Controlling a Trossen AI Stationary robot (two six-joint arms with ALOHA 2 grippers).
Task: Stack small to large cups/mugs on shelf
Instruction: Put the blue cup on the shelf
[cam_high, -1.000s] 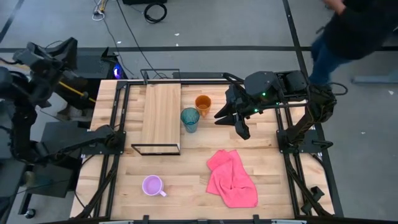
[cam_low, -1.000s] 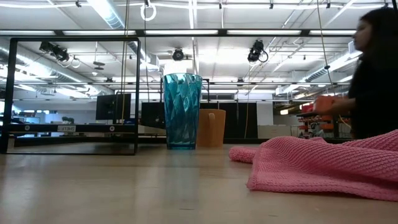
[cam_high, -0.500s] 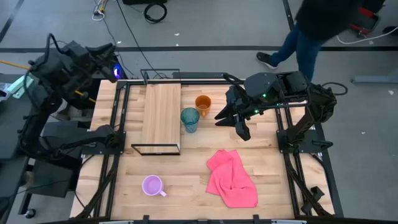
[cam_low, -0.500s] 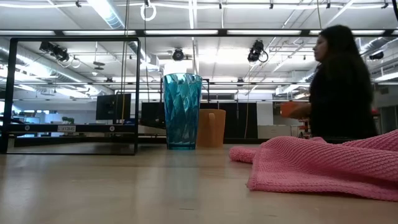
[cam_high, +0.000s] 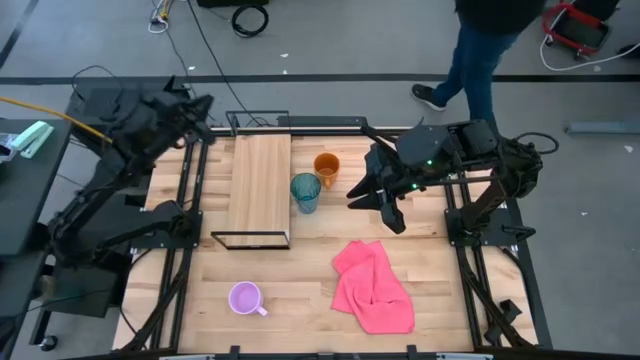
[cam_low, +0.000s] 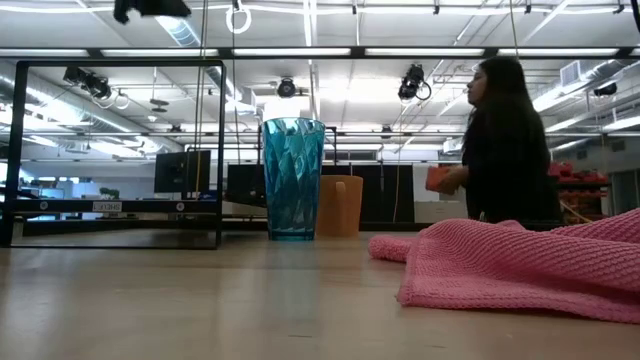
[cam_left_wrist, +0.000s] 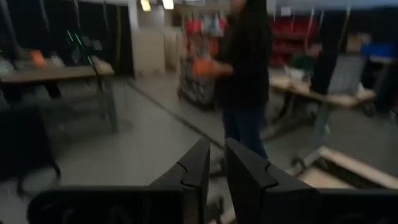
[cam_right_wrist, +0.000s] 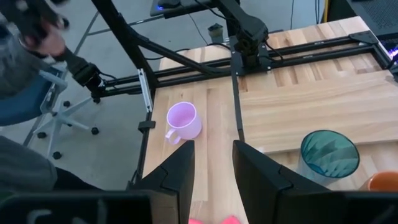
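Note:
The teal tumbler (cam_high: 306, 192) and the orange mug (cam_high: 326, 166) stand upright on the table, just right of the light-wood shelf (cam_high: 259, 185). The lilac mug (cam_high: 246, 298) stands near the front edge, left of centre. My left gripper (cam_high: 200, 105) hangs high over the table's far left corner and points level. Its fingers (cam_left_wrist: 217, 168) are a narrow gap apart with nothing between them. My right gripper (cam_high: 375, 203) hovers open above the table, right of the orange mug. Its wrist view shows the lilac mug (cam_right_wrist: 183, 121) and the tumbler (cam_right_wrist: 329, 155) nearer, to its right.
A crumpled pink cloth (cam_high: 372, 287) lies on the table near the front, right of centre. A person (cam_high: 490, 40) walks on the floor beyond the table's far edge. Black frame rails run along both sides of the table.
My left arm has swung in from beyond the table's left edge toward the far left corner and has come down. The person has walked leftward along the far side. The cups, the shelf and the cloth have stayed put.

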